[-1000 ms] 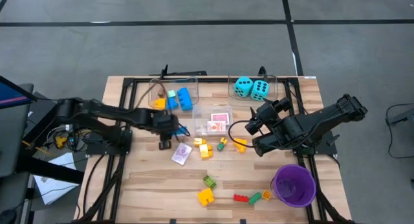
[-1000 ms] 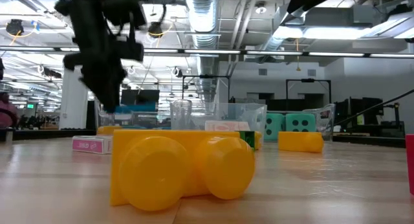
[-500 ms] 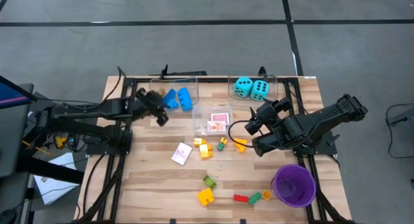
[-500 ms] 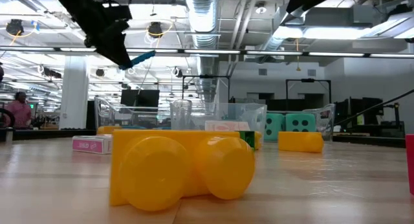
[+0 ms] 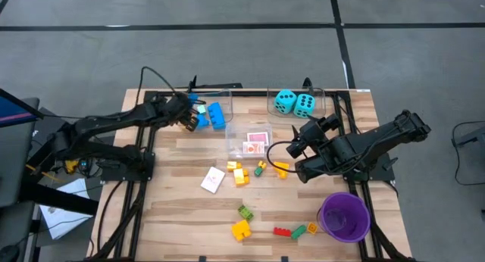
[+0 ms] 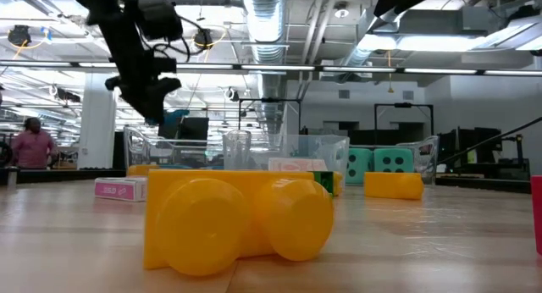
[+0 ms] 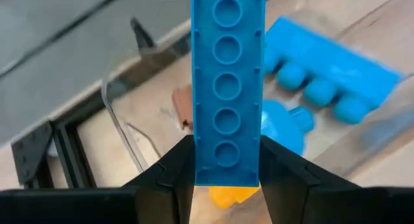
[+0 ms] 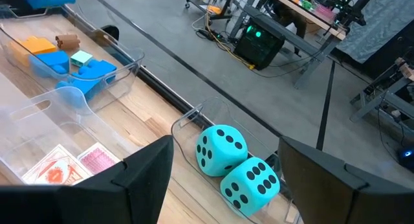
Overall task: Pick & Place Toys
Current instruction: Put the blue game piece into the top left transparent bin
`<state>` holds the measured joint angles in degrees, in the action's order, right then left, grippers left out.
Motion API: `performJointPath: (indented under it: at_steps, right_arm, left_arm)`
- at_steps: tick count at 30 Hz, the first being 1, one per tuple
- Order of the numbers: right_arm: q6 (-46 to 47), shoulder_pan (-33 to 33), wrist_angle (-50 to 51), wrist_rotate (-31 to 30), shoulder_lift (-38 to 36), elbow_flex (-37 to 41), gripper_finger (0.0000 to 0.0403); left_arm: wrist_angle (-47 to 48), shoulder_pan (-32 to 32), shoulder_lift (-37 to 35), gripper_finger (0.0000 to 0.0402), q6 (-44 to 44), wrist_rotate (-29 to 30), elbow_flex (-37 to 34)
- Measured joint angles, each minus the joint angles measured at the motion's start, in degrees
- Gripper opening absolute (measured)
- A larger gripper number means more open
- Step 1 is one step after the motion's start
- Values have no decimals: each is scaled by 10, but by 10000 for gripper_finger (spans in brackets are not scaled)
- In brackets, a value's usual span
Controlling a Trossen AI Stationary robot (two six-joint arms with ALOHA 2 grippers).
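Note:
My left gripper is shut on a long blue brick and hangs over the far-left clear bin, which holds blue bricks and an orange one. In the low view the gripper is well above the table. My right gripper is open and empty at the right, in front of the bin with two turquoise dice. The middle bin holds red-and-white card packs. Loose bricks and one card pack lie on the table. My left gripper pinches the long blue brick between its two fingers at the brick's near end, one finger on each long side. The brick sticks out ahead along the fingers, its hollow underside toward the camera, lifted clear above the bin.
A purple cup stands at the near right. Several bricks lie near the front edge, among them a yellow one, a green one and a red one. The yellow brick fills the low view's foreground.
My left gripper has risen from the table's middle, by the card pack, and gone toward the far edge and left, carrying the blue brick. It now hangs over the far-left bin, a little lower than half a second ago. The right arm has kept still.

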<state>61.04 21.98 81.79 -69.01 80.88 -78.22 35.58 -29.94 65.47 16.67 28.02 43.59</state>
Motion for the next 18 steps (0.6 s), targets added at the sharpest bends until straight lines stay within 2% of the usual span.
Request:
performJointPath:
  at_steps: [5, 18]
  right_arm:
    - [0, 0, 0, 0, 0, 0, 272]
    - [-1, 0, 0, 0, 0, 0, 272]
  left_arm:
    - [0, -7, 29, 132, 0, 0, 0]
    - [1, -7, 24, 132, -1, 0, 0]
